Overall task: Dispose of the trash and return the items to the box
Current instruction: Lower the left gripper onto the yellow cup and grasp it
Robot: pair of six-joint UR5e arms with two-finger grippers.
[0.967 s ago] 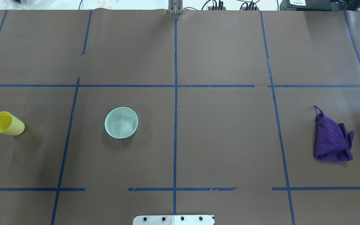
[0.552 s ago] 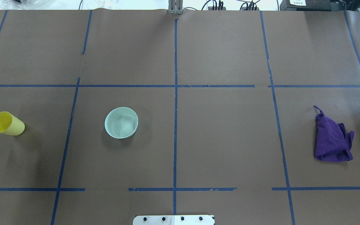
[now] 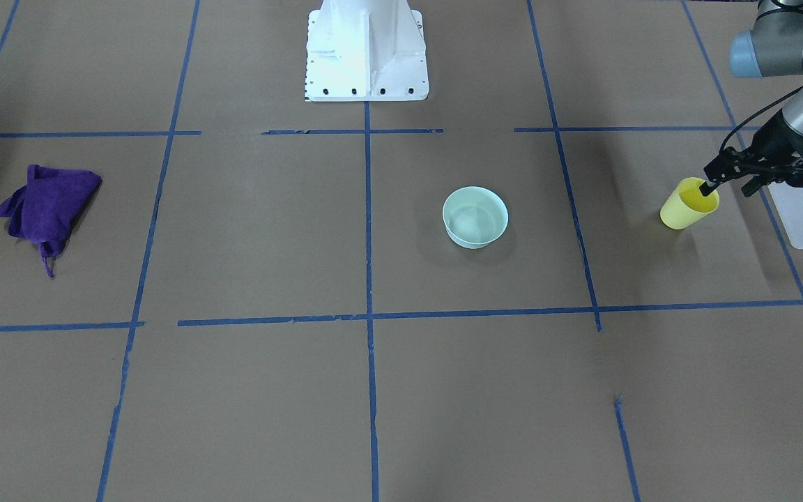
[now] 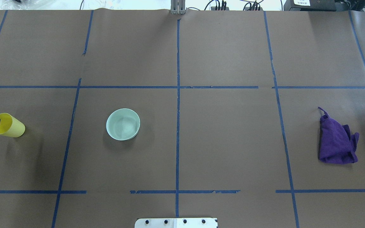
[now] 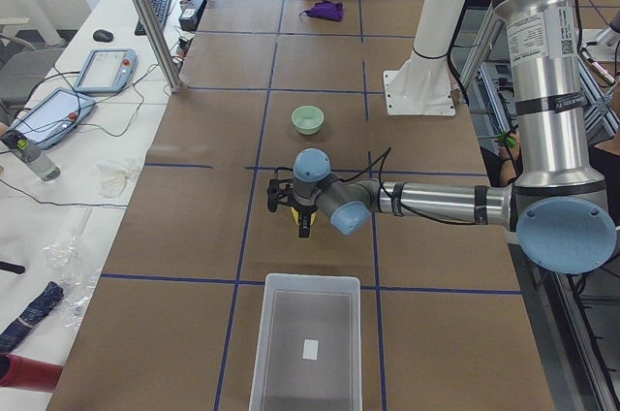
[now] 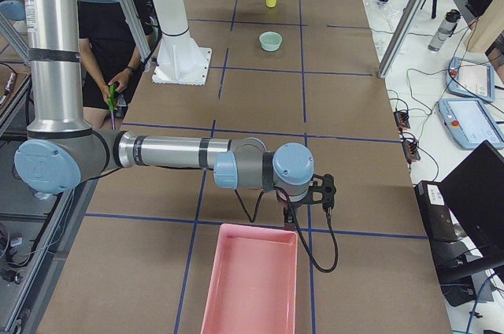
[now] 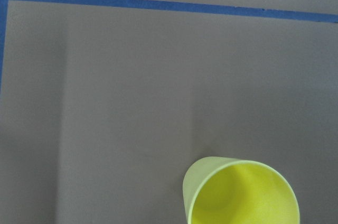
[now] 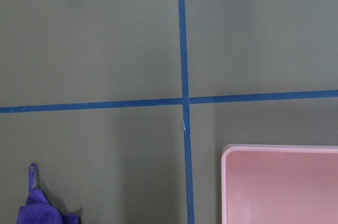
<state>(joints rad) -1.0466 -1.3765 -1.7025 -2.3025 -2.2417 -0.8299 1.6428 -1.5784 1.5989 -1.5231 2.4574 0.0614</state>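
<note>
Yellow plastic, tapered, mouth up: cup (image 4: 7, 125) upright on the brown paper table (image 4: 227, 142), at the far left edge of the overhead view and at the right of the front-facing view. Stands well apart from the pale green bowl (image 4: 123, 124) nearer frame centre.

Left gripper (image 3: 728, 188) at the cup's rim, reaching in from the right edge of the front-facing view. Jaws spread: one black fingertip (image 3: 707, 187) over the cup's mouth at the rim, the other outside the wall on the box side. Cannot tell whether either touches the cup. Only the one fingertip visible in the overhead view, at the cup's left rim. In the left wrist view, the cup's open mouth at lower right, seen from above.

Translucent white box (image 5: 320, 314) at bottom centre of the exterior left view, small white label on its floor, near the cup. Only a corner visible at the right edge of the front-facing view.

Purple cloth (image 4: 336, 142) crumpled at the right of the overhead view.

Right gripper (image 6: 307, 200) hangs over the far rim of a pink bin (image 6: 248, 287) at the bottom of the exterior right view. Its jaws are spread.
</note>
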